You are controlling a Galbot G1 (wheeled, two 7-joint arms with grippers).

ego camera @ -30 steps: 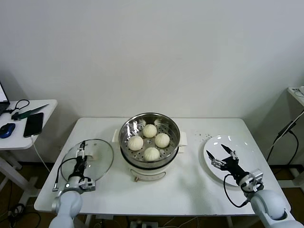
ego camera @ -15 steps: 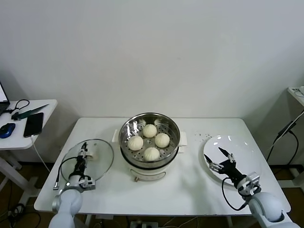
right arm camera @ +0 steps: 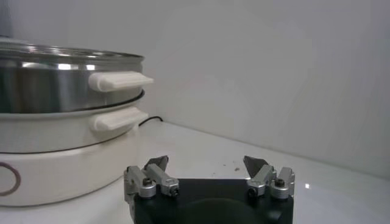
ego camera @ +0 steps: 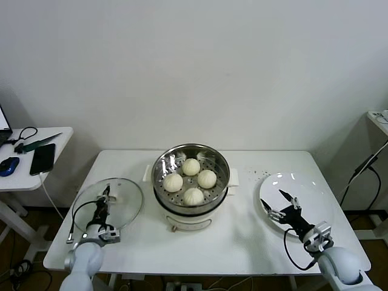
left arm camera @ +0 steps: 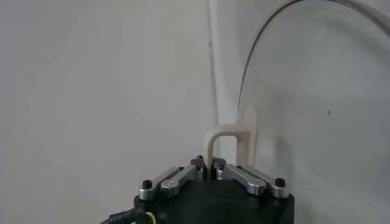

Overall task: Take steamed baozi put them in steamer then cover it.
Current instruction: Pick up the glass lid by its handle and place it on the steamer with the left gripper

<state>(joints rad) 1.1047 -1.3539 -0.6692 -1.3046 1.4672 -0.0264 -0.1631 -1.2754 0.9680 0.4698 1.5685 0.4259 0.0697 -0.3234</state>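
Note:
Several cream-white baozi (ego camera: 191, 180) sit in the shiny steel steamer (ego camera: 163, 164) on its cream pot base at the table's middle. The steamer's side and handle (right arm camera: 119, 80) show in the right wrist view. The clear glass cover (ego camera: 121, 209) is at the left of the table. My left gripper (ego camera: 105, 197) is shut on the cover's white handle (left arm camera: 226, 141). My right gripper (ego camera: 280, 204) is open and empty over the white plate (ego camera: 309, 189) at the right.
A side table (ego camera: 60, 136) at far left holds a phone (ego camera: 42, 159), a mouse (ego camera: 8, 165) and cables. The wall stands close behind the table. Bare tabletop lies in front of the steamer.
The cover has shifted slightly left with my left gripper on its handle. My right gripper has sunk a little over the plate, still open.

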